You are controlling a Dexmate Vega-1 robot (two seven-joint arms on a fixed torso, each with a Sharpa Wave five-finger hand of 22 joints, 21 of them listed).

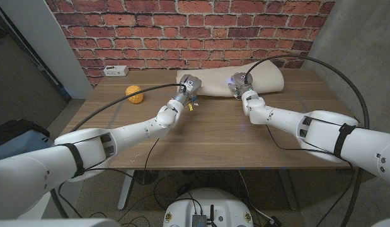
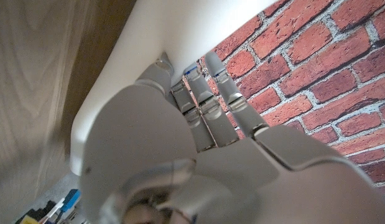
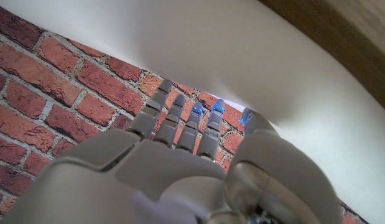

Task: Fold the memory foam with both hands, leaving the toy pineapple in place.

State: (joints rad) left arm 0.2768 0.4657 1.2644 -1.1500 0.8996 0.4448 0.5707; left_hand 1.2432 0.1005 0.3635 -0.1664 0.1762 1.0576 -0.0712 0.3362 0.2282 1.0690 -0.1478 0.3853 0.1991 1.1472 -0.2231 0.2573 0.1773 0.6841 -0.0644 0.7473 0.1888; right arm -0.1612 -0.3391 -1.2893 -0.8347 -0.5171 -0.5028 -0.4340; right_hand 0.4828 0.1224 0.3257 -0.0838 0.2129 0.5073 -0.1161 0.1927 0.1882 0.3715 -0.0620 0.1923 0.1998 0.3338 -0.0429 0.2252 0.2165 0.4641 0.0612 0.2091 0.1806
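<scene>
Both robot hands grasp the near edge of the cream foam sheet (image 1: pixel 245 78) at the far side of the table (image 1: pixel 213 132): the left robot hand (image 1: pixel 189 86) at its left end, the right robot hand (image 1: pixel 239 84) mid-edge. The toy pineapple (image 1: pixel 135 94) sits to the left, apart.

The memory foam (image 1: pixel 261 79) is a plain cream white, and the toy pineapple (image 1: pixel 135 94) is orange-yellow against the warm brown wood grain of the tabletop (image 1: pixel 213 135). Each robot hand is grey, the left robot hand (image 1: pixel 189 86) and the right robot hand (image 1: pixel 239 83) alike, with small blue lights glowing at the fingertips (image 3: pixel 218 106) of the right one; the arms are glossy white with black bands. Behind stands a wall (image 1: pixel 182 31) of red bricks with pale grey mortar, and a small white box (image 1: pixel 114 70) sits at the tabletop's far edge.
</scene>
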